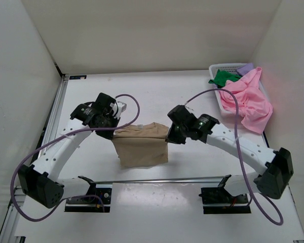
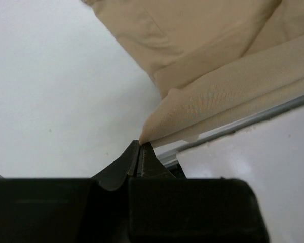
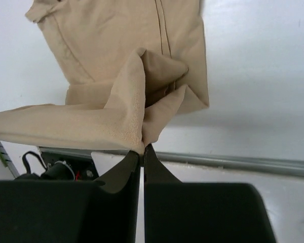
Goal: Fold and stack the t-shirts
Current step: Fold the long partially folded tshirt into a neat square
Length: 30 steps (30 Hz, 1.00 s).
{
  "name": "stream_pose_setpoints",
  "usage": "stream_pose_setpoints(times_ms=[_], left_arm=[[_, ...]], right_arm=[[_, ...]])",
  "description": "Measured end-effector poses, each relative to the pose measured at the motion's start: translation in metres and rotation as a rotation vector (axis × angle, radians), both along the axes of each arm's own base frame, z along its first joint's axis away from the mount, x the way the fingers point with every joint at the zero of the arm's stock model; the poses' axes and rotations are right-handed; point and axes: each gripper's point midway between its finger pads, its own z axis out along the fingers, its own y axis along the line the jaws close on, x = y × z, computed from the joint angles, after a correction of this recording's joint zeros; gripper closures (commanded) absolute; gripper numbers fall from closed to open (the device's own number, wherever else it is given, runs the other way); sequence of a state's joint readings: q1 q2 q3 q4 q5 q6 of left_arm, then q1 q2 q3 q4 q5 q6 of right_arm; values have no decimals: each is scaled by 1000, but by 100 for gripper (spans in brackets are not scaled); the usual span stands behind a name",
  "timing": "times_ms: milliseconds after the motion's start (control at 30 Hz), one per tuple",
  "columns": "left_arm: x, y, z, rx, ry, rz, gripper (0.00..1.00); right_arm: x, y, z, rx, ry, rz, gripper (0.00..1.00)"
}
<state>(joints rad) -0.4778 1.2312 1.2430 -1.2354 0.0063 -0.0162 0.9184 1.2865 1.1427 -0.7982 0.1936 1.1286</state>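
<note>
The tan shirt [image 1: 142,147] sits mid-counter, between the two arms and nearer the near edge than the far one. Its bottom edge is lifted and stretched between the tools, and the rest trails down onto the counter [image 1: 157,91] as a rough rectangle.

The left tool [image 1: 113,133] is closed on the shirt's left bottom corner. In the left wrist view, a fold of tan cloth comes straight out of the pinched tips. The right tool [image 1: 168,136] is closed on the right bottom corner, and its wrist view shows cloth bunched into a peak at the tips.

At the far right stands a white basket [image 1: 228,67]. The green shirt [image 1: 224,77] lies crumpled in it, and the purple shirt [image 1: 247,66] shows at its far right corner. The pink shirt [image 1: 248,98] spills over the basket's near right rim and hangs toward the counter.
</note>
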Motion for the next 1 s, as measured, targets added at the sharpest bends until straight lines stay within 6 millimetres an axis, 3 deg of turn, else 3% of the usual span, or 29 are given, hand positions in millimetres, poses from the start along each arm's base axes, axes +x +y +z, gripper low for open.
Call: stream_pose_setpoints(times_ms=[433,600,733,767,833,867,1000], left_arm=[[70,4,-29,75,-3,103,90],[94,9,-48,95,21,144,88],[109,9,-63,114,48,156,74],[114,11,-66,129,53,162,58],[123,15,-71,146,58,170,44],[129,18,-75,155,61,180,41],[155,29,-87,170,79,230,45]], right_arm=[[77,11,-28,-40,55,-21,100],[102,18,-50,-65,102,-12,100],[116,20,-70,-87,142,-8,87],[120,16,-77,-106,156,-16,73],[128,9,-86,-124,173,-36,55],[132,4,-89,-135,180,-45,46],[162,-13,-96,-156,181,-97,44]])
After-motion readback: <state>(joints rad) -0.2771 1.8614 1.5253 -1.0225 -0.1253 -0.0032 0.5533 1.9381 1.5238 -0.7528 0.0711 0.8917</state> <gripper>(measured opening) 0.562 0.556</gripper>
